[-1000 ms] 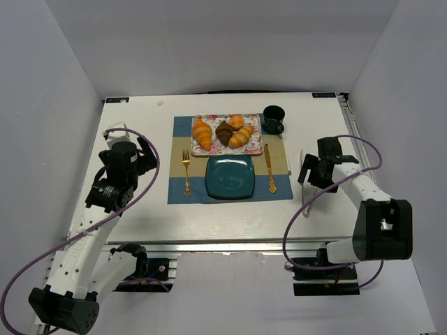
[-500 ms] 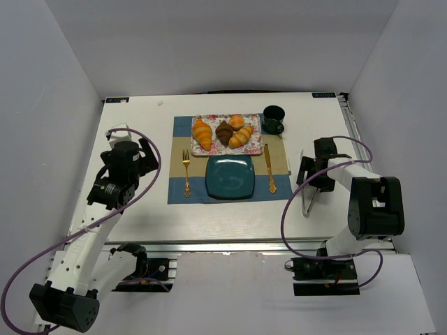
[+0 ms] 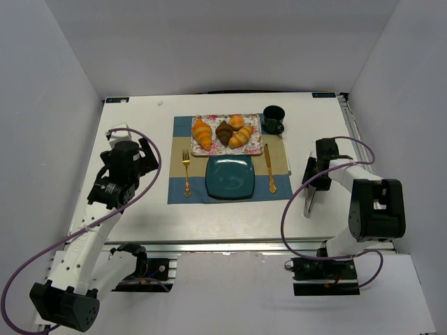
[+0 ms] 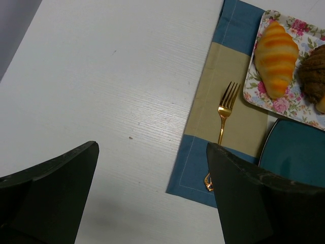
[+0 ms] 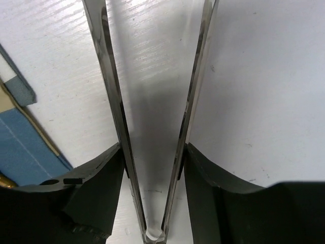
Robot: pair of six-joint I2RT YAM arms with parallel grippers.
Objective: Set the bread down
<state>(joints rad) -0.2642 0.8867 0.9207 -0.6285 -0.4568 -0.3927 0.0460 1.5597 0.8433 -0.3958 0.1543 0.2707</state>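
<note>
Standing here watching the rig. The bread is up on the floral tray (image 3: 220, 150) at the far end of the placemat (image 3: 180, 194): left croissant (image 3: 202, 133) near the tray's left edge, right croissant (image 3: 241, 136) lying at a slant toward the right. A chocolate croissant (image 3: 224, 132) sits between them and a little bun (image 3: 237, 121) sits just behind, so it's a crowded tray.

The right end effector (image 5: 152, 152) is down on the table off to the right, fingers pressed against both arms of the tongs (image 5: 114, 101) near the hinge, so narrow and gripping them. The left end effector (image 4: 152, 147) hovers wide with nothing in it, out past the fork (image 3: 186, 173).

My guess is these things are light and a bit squashy or slick (can't tell if they're real or toy), so a gentle pinch across the fat middle seems best, not the tapered tips. The right croissant touches the chocolate one, or nearly, so the tongs could nudge it. The left one has more room.

Plate (image 3: 229, 177) is bare just below the tray. Knife (image 3: 269, 169) and mug (image 3: 273, 119) sit on the right arm's way in, so watch those.
</note>
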